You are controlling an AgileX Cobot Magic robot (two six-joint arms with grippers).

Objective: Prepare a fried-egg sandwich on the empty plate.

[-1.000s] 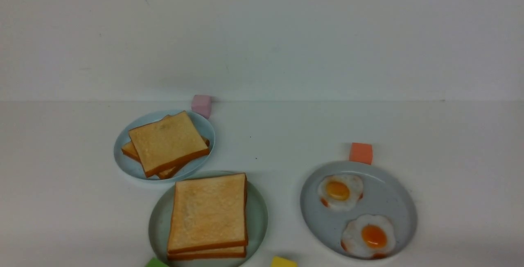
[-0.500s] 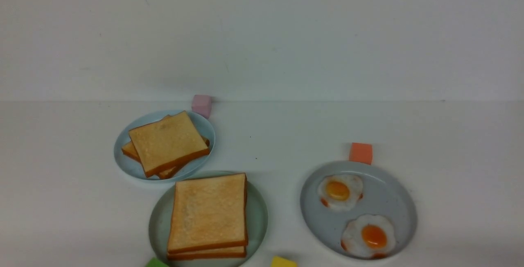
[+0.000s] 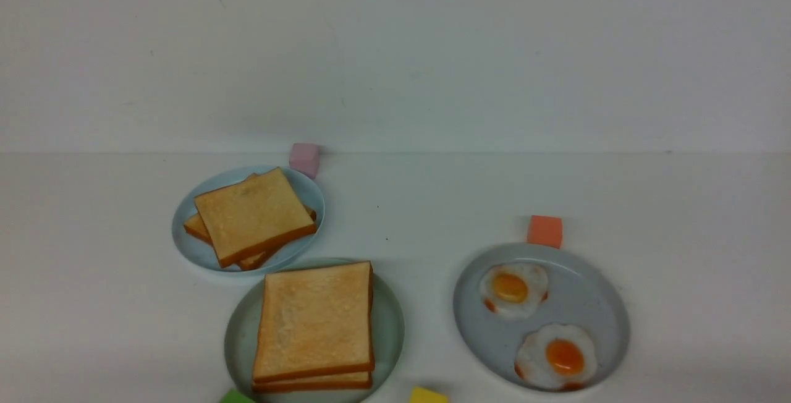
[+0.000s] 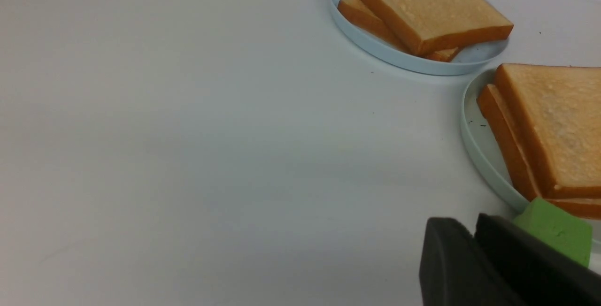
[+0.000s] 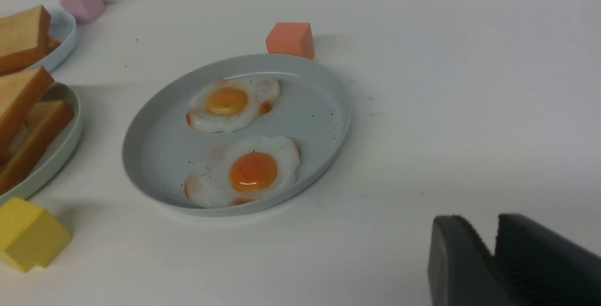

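We see the sandwich, two toast slices stacked, lying on the mint plate near the table's front edge; no egg shows between the slices from here. Toward the far edge, just beside it, a blue plate holds two more slices. To the right, apart, a grey plate carries two eggs. Small blocks sit around the plates: pink, orange, green, yellow. Our left gripper has its fingers nearly together on nothing, beside the green block; the right gripper shows a narrow gap, also empty.
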